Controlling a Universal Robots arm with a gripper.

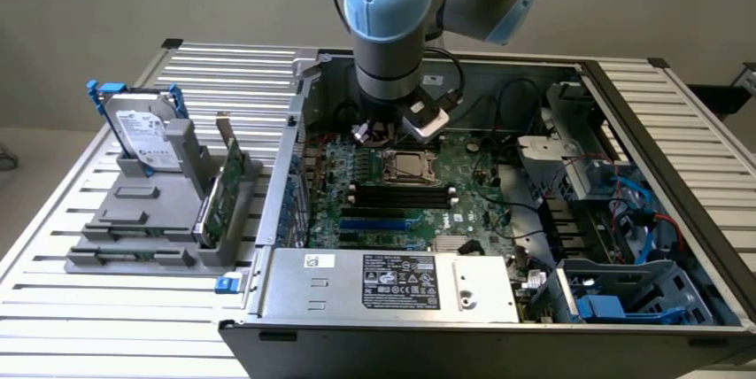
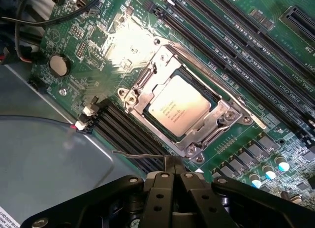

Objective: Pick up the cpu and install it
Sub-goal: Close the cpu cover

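Note:
The cpu [image 2: 179,105], a small square chip with a silvery top, lies flat inside the square metal socket frame [image 2: 231,117] on the green motherboard [image 2: 98,46]. The exterior view shows the cpu [image 1: 412,165] in the middle of the open computer case. My gripper [image 2: 172,173] hovers just beside the socket, shut, its black fingers [image 2: 157,188] pressed together. A thin metal lever [image 2: 138,153] runs along the socket's edge up to the fingertips; I cannot tell if it is pinched. In the exterior view the gripper [image 1: 396,131] hangs low over the board, behind the socket.
Long black memory slots [image 2: 236,46] flank the socket. A coin battery [image 2: 59,64] and black cables [image 2: 44,21] lie nearby. The case walls [image 1: 289,158] and power supply [image 1: 390,282] enclose the board. A hard drive [image 1: 148,135] stands in a grey holder at the exterior view's left.

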